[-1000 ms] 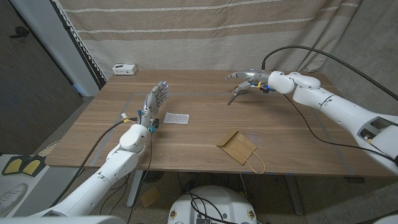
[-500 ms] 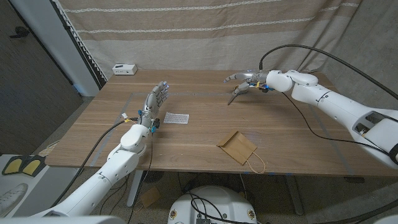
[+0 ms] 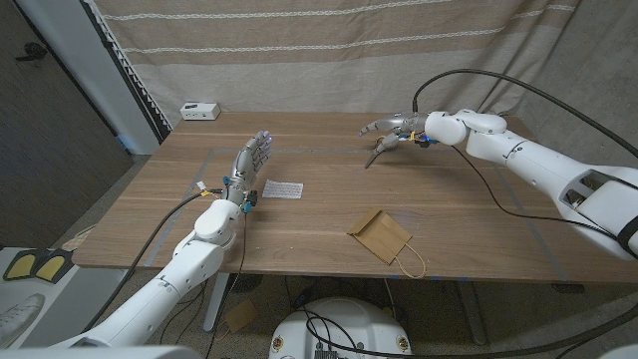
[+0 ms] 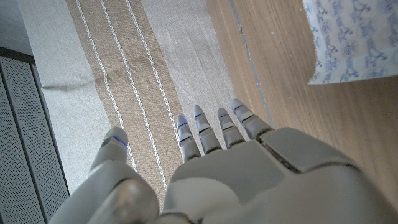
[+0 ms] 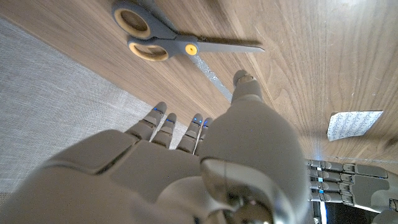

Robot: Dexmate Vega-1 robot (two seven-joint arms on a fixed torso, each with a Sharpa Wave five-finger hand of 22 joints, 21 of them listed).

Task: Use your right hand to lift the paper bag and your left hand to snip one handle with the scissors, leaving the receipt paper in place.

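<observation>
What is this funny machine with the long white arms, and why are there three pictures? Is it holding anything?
It's a robot with two arms, each ending in a hand with fingers. One picture comes from a camera on its head, looking down at a wooden table. The other two come from little cameras on its wrists, so you see the palms of its own hands up close.

On the table lie a brown paper bag with a loop handle, a small printed receipt paper, and grey scissors at the far side.

Neither hand holds anything. The left hand is raised with straight fingers beside the receipt. The right hand hovers open over the scissors.
</observation>
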